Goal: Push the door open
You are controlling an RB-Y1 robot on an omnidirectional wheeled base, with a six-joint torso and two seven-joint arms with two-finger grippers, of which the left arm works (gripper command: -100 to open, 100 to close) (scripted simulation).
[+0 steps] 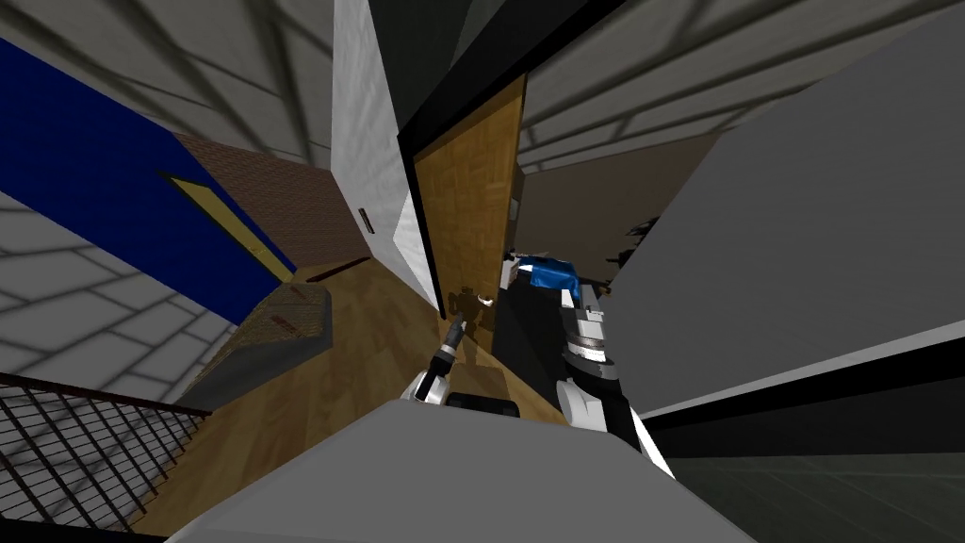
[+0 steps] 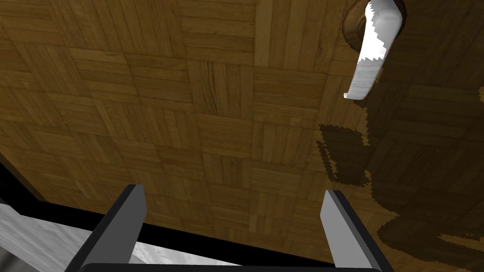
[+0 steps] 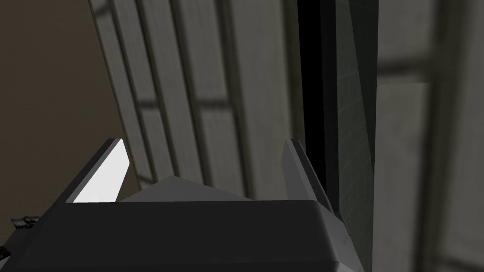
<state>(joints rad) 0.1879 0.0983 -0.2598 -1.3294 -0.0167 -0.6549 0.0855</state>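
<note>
Head view: wood parquet door (image 1: 468, 217) is dead ahead, hung in a black frame (image 1: 416, 179) next to a white wall (image 1: 363, 141). The door's free edge is on my right. Past that edge an opening shows a dim space with a blue thing (image 1: 553, 274) in it. Door looks partly swung, can't tell how far. Left hand (image 1: 456, 333) is up at the lower part of the door, just beside the white lever handle (image 1: 486, 300). A dark shadow (image 1: 468, 306) falls on the panel around there. Wood floor (image 1: 311, 396) below, black railing (image 1: 66, 452) off to my left.

Left wrist view: left hand (image 2: 234, 191) has its fingers apart with nothing between them, aimed at the door (image 2: 212, 108) panel. Lever handle (image 2: 374, 52) sits beyond the fingertips and outside one finger (image 2: 338, 222), not in the gap. Tips are close to the wood; can't tell if they touch. A strip of the black frame (image 2: 198, 243) and the white wall (image 2: 42, 231) show by the other finger's base.

Right arm (image 1: 586, 349) is low, right of the door's edge. Right hand (image 3: 205, 141) has its fingers apart, holding nothing.
</note>
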